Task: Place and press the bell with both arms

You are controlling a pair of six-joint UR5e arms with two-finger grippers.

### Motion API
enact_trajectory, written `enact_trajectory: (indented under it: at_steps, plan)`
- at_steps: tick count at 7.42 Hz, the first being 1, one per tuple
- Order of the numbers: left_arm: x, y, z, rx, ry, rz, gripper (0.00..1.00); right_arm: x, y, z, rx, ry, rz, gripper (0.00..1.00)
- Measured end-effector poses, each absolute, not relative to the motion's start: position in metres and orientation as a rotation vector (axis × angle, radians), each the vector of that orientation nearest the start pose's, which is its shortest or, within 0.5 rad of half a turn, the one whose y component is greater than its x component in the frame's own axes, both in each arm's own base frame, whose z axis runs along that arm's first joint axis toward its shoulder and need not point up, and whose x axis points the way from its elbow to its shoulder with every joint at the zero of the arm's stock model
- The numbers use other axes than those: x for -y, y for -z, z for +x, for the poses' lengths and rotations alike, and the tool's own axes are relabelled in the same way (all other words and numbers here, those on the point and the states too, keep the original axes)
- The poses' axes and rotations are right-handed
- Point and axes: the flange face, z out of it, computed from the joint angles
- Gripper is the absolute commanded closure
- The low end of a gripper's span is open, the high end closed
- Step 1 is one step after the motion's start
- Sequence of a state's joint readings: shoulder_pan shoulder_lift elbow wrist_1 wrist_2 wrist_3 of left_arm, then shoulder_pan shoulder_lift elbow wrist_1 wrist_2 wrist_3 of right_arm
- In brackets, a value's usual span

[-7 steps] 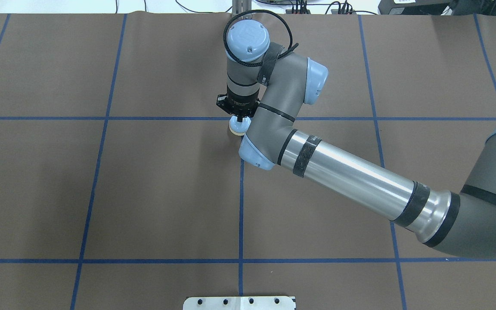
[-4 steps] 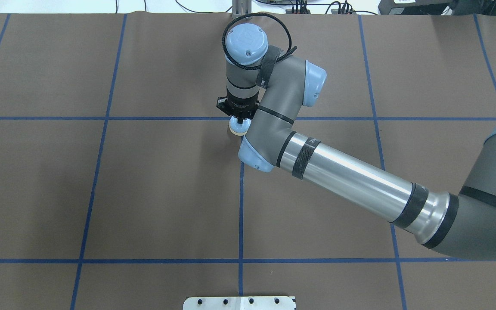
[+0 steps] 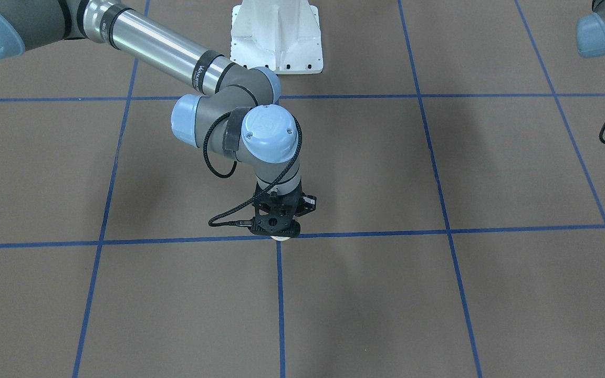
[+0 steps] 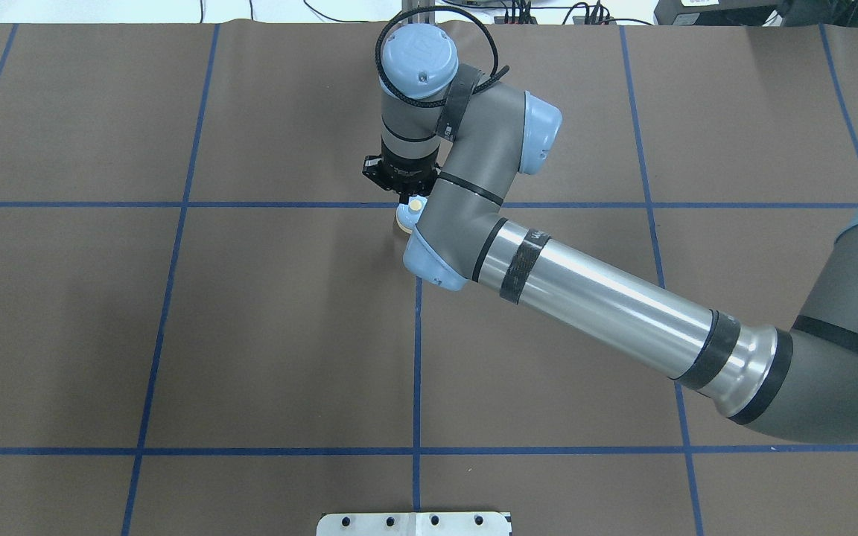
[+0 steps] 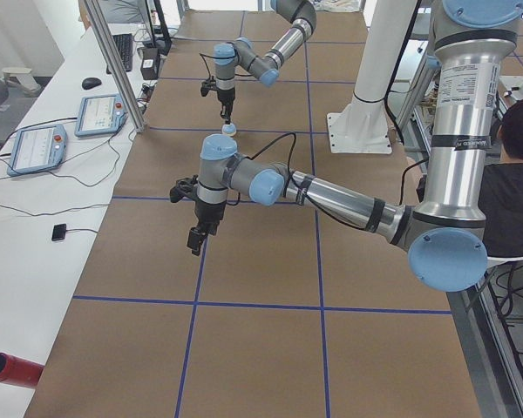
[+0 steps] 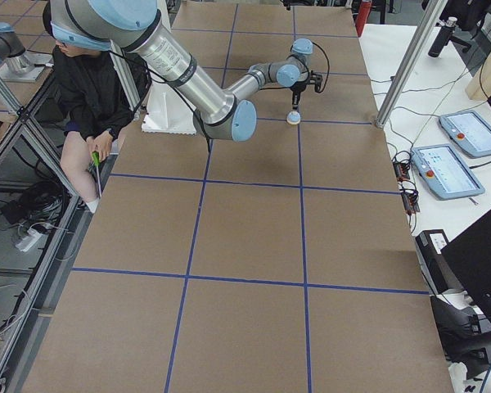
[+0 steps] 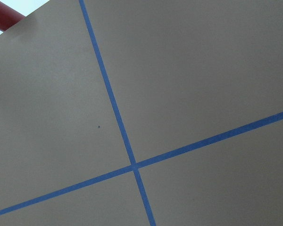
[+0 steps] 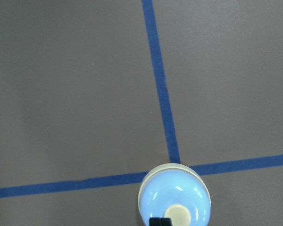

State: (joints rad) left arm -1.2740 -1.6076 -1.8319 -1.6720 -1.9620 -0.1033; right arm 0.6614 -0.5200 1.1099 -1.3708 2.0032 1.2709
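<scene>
The light-blue bell (image 4: 404,217) stands on the brown table at the centre crossing of the blue tape lines. Its cream button (image 4: 415,202) shows. My right gripper (image 4: 407,196) hangs just above the bell, its fingers together and holding nothing. In the right wrist view the bell (image 8: 174,195) is at the bottom edge with a black fingertip (image 8: 160,221) just over the button. In the front view the gripper (image 3: 276,229) hides all but the bell's rim (image 3: 280,239). My left gripper (image 5: 194,242) hangs over bare table far off; I cannot tell its state.
The white pedestal (image 3: 276,37) stands behind the bell. A metal plate (image 4: 414,523) lies at the near table edge. A red cylinder (image 5: 7,369) lies off the table's left end. Control tablets (image 5: 96,113) sit on the side bench. A person (image 6: 90,90) sits behind the robot.
My right gripper has risen off the bell and shifted slightly left and away. The cream button, covered before, now shows. The bell has not moved.
</scene>
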Motion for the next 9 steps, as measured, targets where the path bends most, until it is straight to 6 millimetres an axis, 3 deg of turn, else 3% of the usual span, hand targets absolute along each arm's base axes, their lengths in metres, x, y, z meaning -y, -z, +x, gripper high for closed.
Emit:
enact_trajectory:
  at_steps: [1,2,4,6,9]
  plan:
    - [0.523,-0.517,0.059,-0.458,-0.266,0.315,0.00,0.587,-0.132,-0.574,0.902,-0.178,0.008,0.00]
    - [0.522,-0.517,0.058,-0.460,-0.265,0.316,0.00,0.592,-0.128,-0.548,0.904,-0.181,0.011,0.00]
    - [0.518,-0.519,0.044,-0.503,-0.243,0.306,0.00,0.600,-0.151,-0.489,0.846,-0.148,0.027,0.00]
    - [0.504,-0.533,0.011,-0.578,-0.202,0.278,0.00,0.605,-0.208,-0.404,0.770,-0.029,0.075,0.00]
    - [0.475,-0.577,-0.046,-0.639,-0.232,0.256,0.00,0.594,-0.322,-0.264,0.764,0.111,0.087,0.00]
